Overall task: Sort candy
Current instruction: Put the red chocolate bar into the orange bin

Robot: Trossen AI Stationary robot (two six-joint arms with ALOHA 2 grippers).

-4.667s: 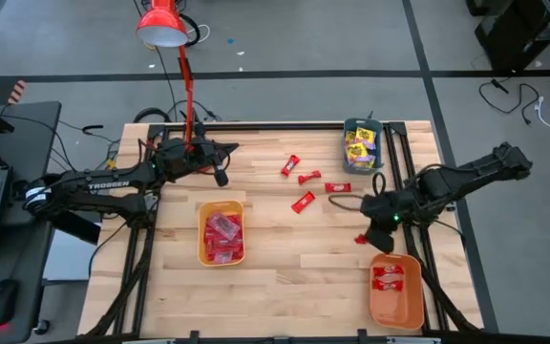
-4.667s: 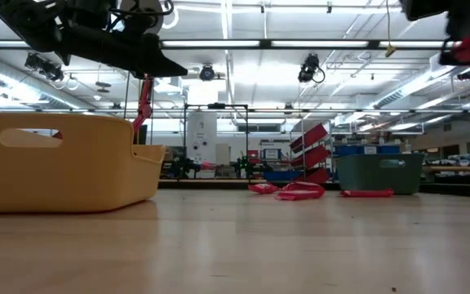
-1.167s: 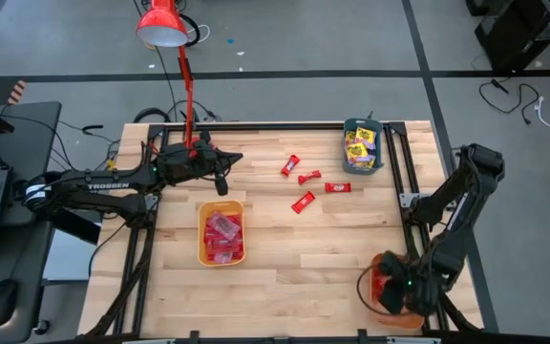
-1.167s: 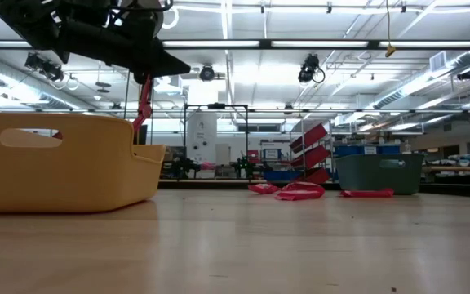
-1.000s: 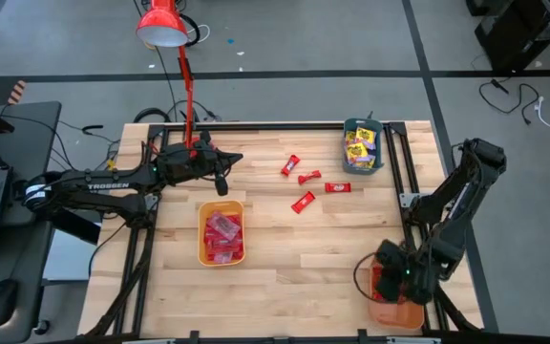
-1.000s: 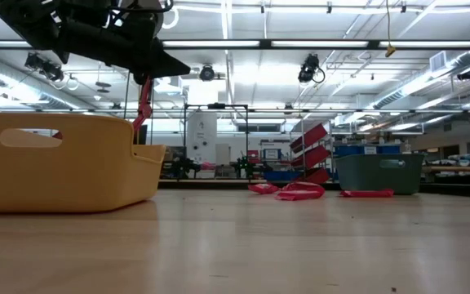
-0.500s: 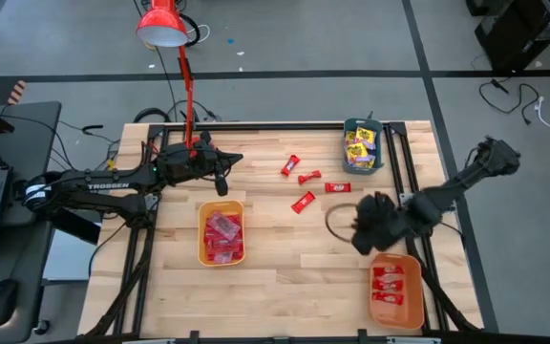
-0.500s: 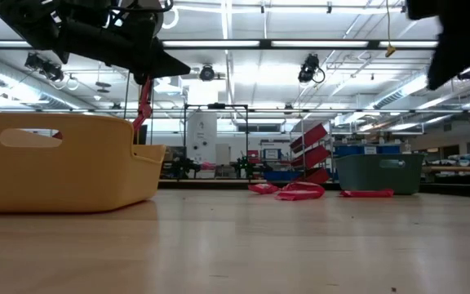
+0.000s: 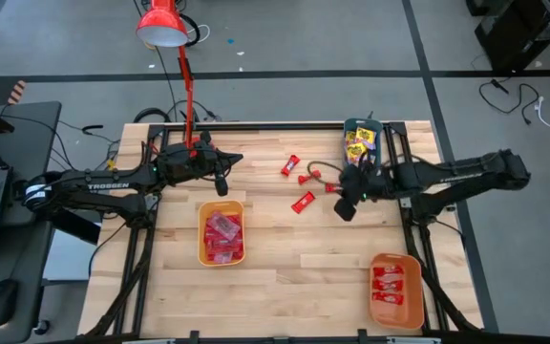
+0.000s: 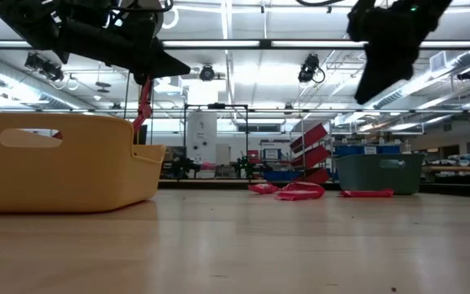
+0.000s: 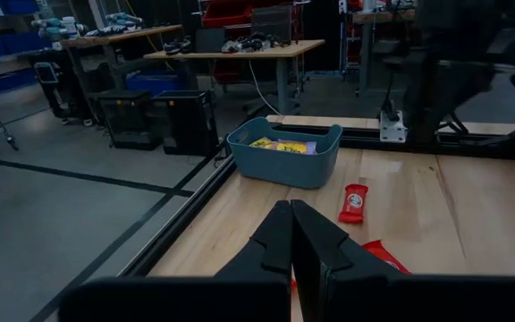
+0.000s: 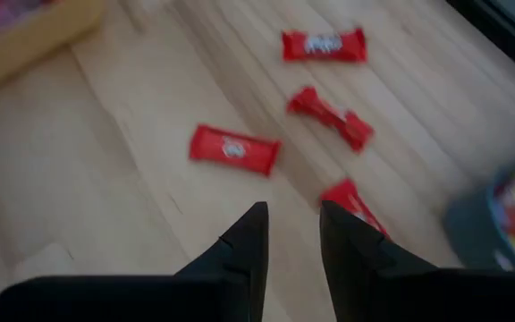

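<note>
Lamp (image 9: pixel 159 23): red shade, past the table's far left corner in the high view.
Left arm: waits over the table's left far part; left gripper (image 9: pixel 222 180) hangs above bare wood, its fingers (image 11: pixel 280 237) pressed together with nothing between them.
Yellow tray (image 9: pixel 222 232): left of the table's middle, holding pinkish-red wrapped candy (image 9: pixel 222 233); in the low view its wall (image 10: pixel 64 162) fills the left side.
Loose red candy: four pieces lie on the wood at the far middle, apart from each other: one (image 9: pixel 290 165) farthest back, a twisted one (image 9: pixel 308 177) beside it, one (image 9: pixel 303 202) nearer the front, and one (image 12: pixel 349 199) partly hidden under the right gripper.
Right gripper (image 9: pixel 347 204): hovers above the loose pieces, near the teal tray; its fingers (image 12: pixel 249 241) stand a little apart and pinch nothing.
Teal tray (image 9: pixel 351 126): far right edge of the table, holding yellow packets (image 9: pixel 360 145).
Orange tray (image 9: pixel 395 290): near right corner, with red candy (image 9: pixel 390 279) inside.
</note>
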